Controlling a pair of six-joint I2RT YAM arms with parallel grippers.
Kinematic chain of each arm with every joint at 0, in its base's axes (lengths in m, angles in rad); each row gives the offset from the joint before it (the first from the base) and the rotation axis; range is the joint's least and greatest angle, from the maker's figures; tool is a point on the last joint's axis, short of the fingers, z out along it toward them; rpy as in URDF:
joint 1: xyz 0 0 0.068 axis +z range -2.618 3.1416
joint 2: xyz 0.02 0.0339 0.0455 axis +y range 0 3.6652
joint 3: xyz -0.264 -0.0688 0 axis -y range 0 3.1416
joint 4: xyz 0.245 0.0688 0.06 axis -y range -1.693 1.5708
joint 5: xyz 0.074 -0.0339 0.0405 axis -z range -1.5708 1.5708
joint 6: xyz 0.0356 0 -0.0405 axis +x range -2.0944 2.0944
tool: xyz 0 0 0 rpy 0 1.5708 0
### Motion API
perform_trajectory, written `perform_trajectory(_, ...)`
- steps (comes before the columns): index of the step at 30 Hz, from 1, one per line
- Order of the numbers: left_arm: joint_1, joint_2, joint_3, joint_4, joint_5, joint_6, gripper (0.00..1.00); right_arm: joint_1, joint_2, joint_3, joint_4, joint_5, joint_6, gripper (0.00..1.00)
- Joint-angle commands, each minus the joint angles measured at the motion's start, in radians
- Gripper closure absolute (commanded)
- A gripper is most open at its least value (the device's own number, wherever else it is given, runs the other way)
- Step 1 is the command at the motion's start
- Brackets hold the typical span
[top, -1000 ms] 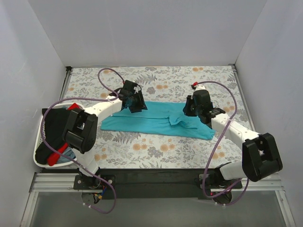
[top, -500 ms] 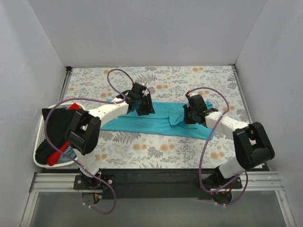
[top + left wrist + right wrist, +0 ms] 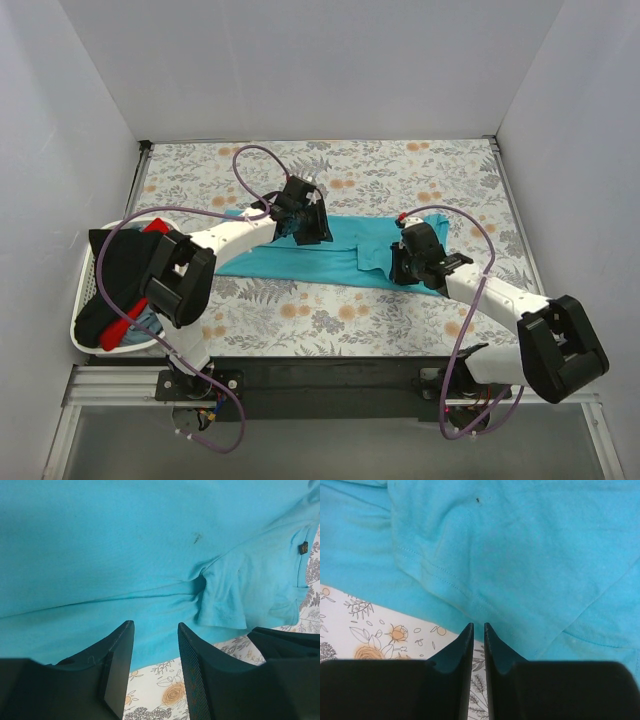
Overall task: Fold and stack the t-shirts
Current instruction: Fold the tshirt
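A plain turquoise t-shirt [image 3: 340, 252] lies as a long flat band across the middle of the flowered table. My left gripper [image 3: 312, 232] hangs over its far edge, open and empty. In the left wrist view [image 3: 155, 626] the shirt [image 3: 125, 555] fills the frame, with a sleeve [image 3: 225, 600] at the right. My right gripper [image 3: 405, 268] is over the shirt's near edge by the folded sleeve. In the right wrist view [image 3: 478, 626] its jaws are closed to a thin slit with nothing between them, just above the shirt's hem [image 3: 520, 540].
A white slatted basket [image 3: 85, 300] stands at the table's left edge. It holds a black shirt [image 3: 120, 265], a red shirt [image 3: 120, 325] and a bit of turquoise cloth [image 3: 148, 322]. White walls close in the left, far and right sides.
My left gripper has moved right along the shirt's far edge. My right gripper has moved toward the near edge of the shirt. The shirt's left end has stayed where it was.
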State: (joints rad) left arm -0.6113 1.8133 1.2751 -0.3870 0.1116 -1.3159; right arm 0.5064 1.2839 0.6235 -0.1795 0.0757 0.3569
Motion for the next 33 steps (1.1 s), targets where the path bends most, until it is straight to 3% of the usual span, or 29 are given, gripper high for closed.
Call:
perform_trajectory(1, -0.010, -0.005, 0.030, 0.002, -0.020, 0.010, 0.61, 0.007, -0.079, -0.007, -0.005, 0.032, 0.037, 0.79)
perform_trajectory(6, -0.015, -0.008, 0.021, 0.002, -0.027, 0.007, 0.61, 0.006, -0.121, 0.053, -0.040, 0.137, 0.060, 0.74)
perform_trajectory(14, -0.010, -0.026, 0.010, -0.076, -0.205, -0.062, 0.61, 0.050, 0.072, 0.163, -0.012, 0.091, 0.076, 0.66)
perform_trajectory(22, 0.048, -0.042, -0.028, -0.131, -0.253, -0.091, 0.60, 0.101, 0.160, 0.053, 0.012, 0.151, 0.116, 0.66)
perform_trajectory(27, 0.081, -0.048, -0.046, -0.141, -0.242, -0.086, 0.60, 0.100, 0.138, 0.021, 0.006, 0.193, 0.113, 0.51)
perform_trajectory(33, 0.096, -0.065, -0.043, -0.170, -0.239, -0.056, 0.60, 0.080, 0.034, 0.025, -0.047, 0.208, 0.096, 0.43)
